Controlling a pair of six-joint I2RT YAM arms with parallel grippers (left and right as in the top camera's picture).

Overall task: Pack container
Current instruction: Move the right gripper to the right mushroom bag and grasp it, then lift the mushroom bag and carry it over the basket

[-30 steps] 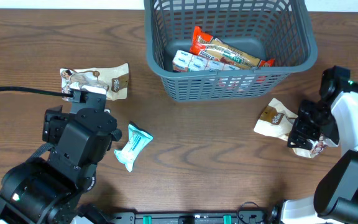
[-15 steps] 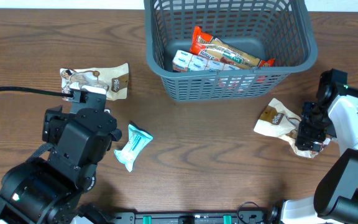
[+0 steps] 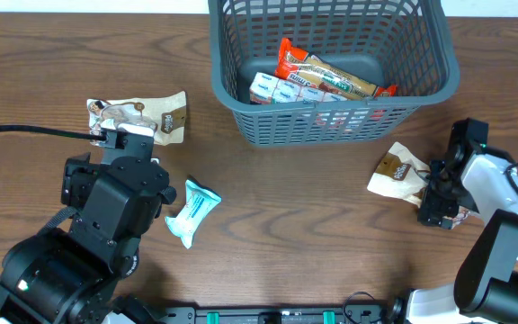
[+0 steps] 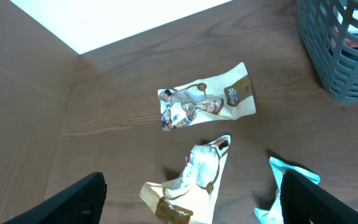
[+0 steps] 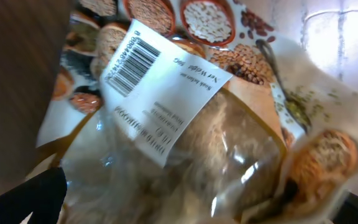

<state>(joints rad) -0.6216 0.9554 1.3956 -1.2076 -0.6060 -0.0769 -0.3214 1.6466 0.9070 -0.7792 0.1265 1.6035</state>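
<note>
Snack packet point(image 5: 185, 124) right under right jaws, wide open, gripping nothing; container point(image 3: 268, 112) ahead-left of them. Left jaws open, empty.

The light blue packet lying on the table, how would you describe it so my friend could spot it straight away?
Start at the big grey-blue basket at the far edge of the table, then come toward the robot and leftward, right beside the black left arm. There lies a small crinkled teal packet; the other loose packets are cream and brown.
</note>
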